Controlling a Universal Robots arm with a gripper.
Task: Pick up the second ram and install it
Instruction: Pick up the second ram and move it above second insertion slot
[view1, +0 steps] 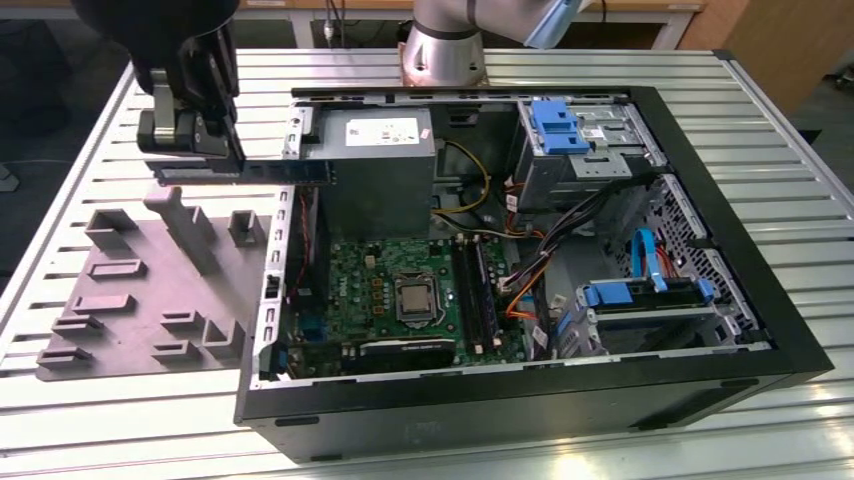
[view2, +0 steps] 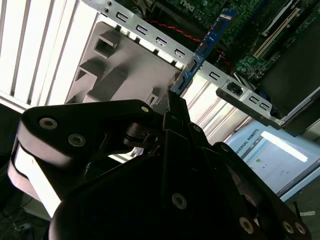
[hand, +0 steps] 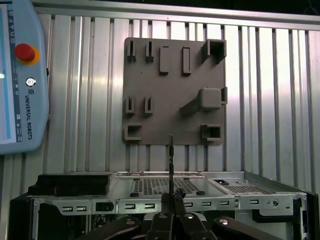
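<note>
In the exterior view my black gripper (view1: 200, 155) hangs above the far end of the grey moulded tray (view1: 120, 300), just outside the open computer case's wall on that view's left. It is shut on the second ram (view1: 280, 172), a long dark stick held level, with its free end reaching over the case wall. In the second wrist view the ram (view2: 205, 47) sticks out from the shut fingers (view2: 172, 107) toward the case. The first wrist view shows the ram (hand: 171, 160) edge-on above the gripper (hand: 171, 200). The green board (view1: 387, 270) with its long black slots (view1: 477, 290) lies inside the case.
The open black case (view1: 534, 400) holds a grey power supply (view1: 378, 170), blue drive brackets (view1: 554, 125), a processor socket (view1: 416, 298) and loose cables (view1: 534, 270). A teach pendant (hand: 20, 75) lies on the slatted metal table (hand: 270, 75) beside the tray (hand: 175, 90). The arm's base (view1: 447, 50) stands behind the case.
</note>
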